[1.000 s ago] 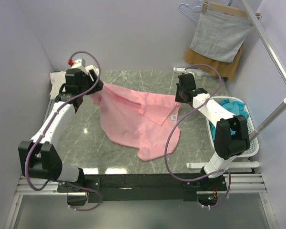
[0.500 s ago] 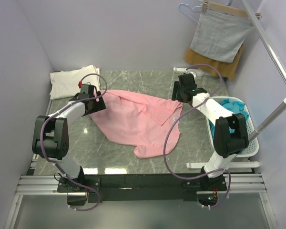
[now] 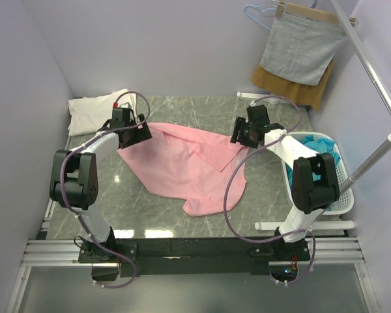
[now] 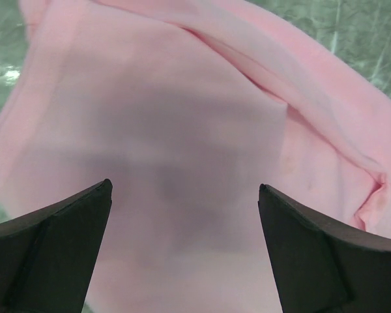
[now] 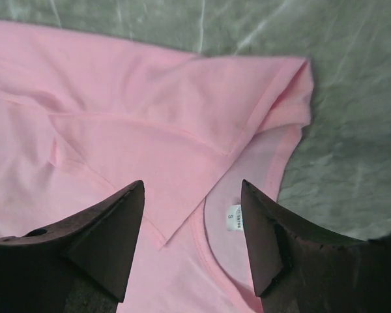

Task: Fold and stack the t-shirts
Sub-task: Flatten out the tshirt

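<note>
My left claw (image 4: 184,190): released, jaws wide | my right claw (image 5: 192,189): released | both hover over crumpled pale pink cotton t-shirt (image 3: 182,166)

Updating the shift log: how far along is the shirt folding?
Done: a white shirt lies folded at the far-left corner. In hand: the pink shirt lies rumpled, left gripper and right gripper open over it. Left: folding it, plus teal shirts in the basket.

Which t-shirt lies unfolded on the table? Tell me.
The pale pink t-shirt, spread mid-table; the cream-white one sits folded at the far-left corner, the teal ones lie in the basket.
</note>
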